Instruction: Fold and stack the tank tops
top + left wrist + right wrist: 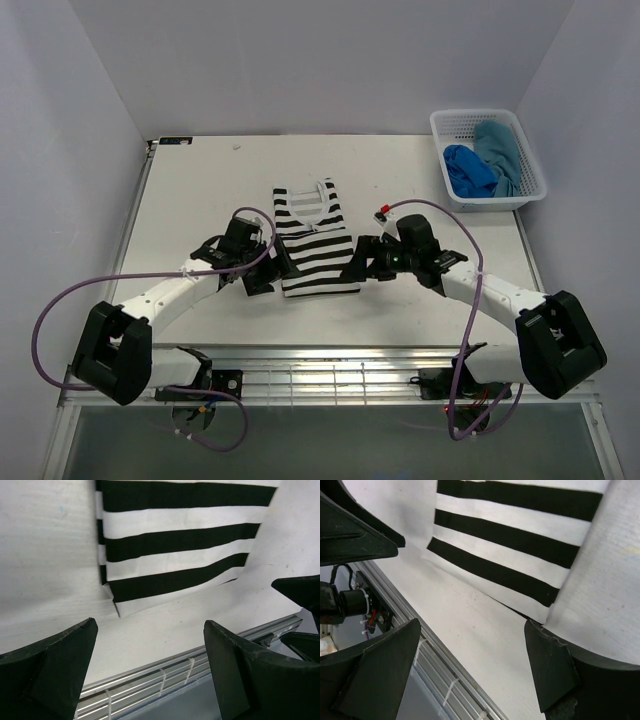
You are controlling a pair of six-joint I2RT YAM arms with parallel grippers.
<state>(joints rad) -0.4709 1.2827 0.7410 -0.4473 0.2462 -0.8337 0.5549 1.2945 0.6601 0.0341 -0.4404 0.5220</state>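
The black-and-white striped tank top [313,240] lies flat in the middle of the table, neck away from me, sides folded in. My left gripper [268,272] is open and empty at its lower left corner. My right gripper [357,262] is open and empty at its lower right corner. The left wrist view shows the striped hem [175,555] beyond the open fingers [250,670]. The right wrist view shows the hem [515,540] above the open fingers [555,670]. The royal blue top [468,170] and the teal top [500,150] lie in the basket.
A white mesh basket [520,195] stands at the back right corner. The table's metal front rail [330,375] runs nearer me than both grippers. Purple cables loop over each arm. White walls close in the table on three sides.
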